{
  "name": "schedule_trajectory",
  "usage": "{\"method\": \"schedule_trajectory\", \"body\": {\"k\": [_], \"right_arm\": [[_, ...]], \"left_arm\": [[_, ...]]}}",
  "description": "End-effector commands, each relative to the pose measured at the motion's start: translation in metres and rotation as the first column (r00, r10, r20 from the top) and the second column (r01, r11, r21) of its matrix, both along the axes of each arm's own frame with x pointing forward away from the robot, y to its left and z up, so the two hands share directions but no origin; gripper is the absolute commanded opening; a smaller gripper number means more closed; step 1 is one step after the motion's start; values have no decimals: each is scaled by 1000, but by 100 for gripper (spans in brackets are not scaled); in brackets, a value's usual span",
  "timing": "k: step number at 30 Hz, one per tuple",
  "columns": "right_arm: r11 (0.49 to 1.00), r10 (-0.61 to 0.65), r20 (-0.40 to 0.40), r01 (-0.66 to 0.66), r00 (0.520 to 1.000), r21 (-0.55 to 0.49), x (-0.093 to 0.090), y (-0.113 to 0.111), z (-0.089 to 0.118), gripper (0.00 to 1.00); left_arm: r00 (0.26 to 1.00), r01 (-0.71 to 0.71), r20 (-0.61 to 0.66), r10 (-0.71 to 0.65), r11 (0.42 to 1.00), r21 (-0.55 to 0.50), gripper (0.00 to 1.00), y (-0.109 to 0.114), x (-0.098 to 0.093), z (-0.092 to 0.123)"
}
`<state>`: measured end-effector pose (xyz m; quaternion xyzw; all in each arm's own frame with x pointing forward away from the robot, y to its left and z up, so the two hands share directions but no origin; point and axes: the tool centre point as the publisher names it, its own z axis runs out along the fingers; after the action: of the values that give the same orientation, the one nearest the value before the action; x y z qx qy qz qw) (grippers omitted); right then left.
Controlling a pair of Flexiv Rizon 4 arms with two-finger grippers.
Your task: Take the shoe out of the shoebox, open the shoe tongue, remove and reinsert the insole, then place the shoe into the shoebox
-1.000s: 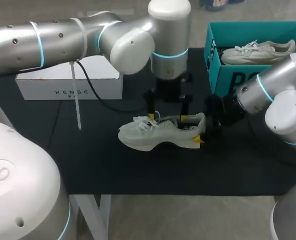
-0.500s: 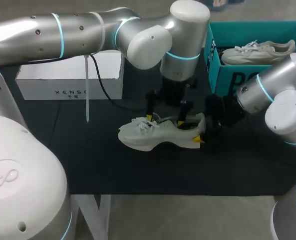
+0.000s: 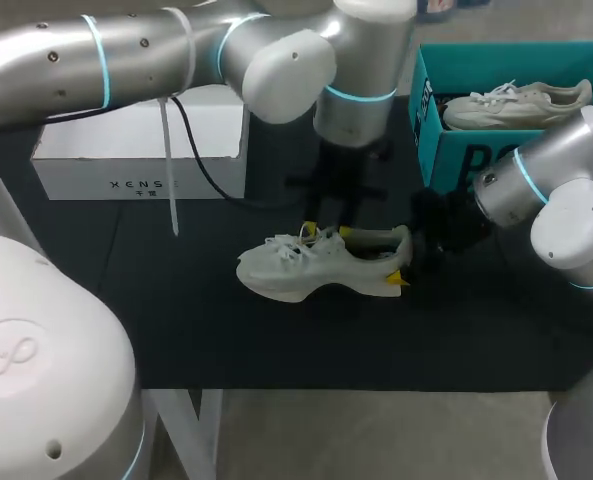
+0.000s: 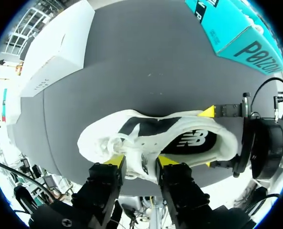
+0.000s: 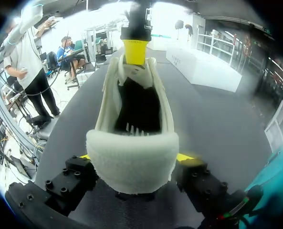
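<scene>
Two tools: my right tool (image 5: 131, 157) clamps the heel (image 3: 403, 241) of the shoe (image 3: 306, 270); my left tool (image 4: 140, 161) sits at its tongue (image 4: 143, 145), grip I cannot tell. Tugging may slip the heel.

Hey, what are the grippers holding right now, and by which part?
The right gripper holds the shoe on the table by its heel. The left gripper sits at the laces; whether it grips cannot be told.

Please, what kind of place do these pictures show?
Probably a robotics lab bench, not a shop. The left claw and the right claw both work on one white shoe. It lies on a black table beside a teal shoebox.
</scene>
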<state>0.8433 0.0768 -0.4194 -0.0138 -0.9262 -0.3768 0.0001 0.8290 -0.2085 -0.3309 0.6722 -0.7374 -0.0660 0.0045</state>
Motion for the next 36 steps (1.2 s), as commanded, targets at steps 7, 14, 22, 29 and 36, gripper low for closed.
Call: {"method": "schedule_trajectory", "body": {"k": [7,14,22,29,36], "right_arm": [[1000,-1,-1,1,1000,-4,2,2,-3,0],[1000,-1,-1,1,1000,-4,2,2,-3,0],[1000,-1,-1,1,1000,-4,2,2,-3,0],[1000,-1,-1,1,1000,-4,2,2,-3,0],[1000,-1,-1,1,1000,-4,2,2,-3,0]], "left_arm": [[999,7,-46,-17,978,-208,0,9,-2,-7],[1000,-22,-22,16,964,-264,0,37,-6,7],[996,-65,35,77,961,-270,0,73,-1,24],[996,-71,35,82,966,-250,0,86,-2,25],[990,-142,-3,144,975,-172,0,111,-7,5]]}}
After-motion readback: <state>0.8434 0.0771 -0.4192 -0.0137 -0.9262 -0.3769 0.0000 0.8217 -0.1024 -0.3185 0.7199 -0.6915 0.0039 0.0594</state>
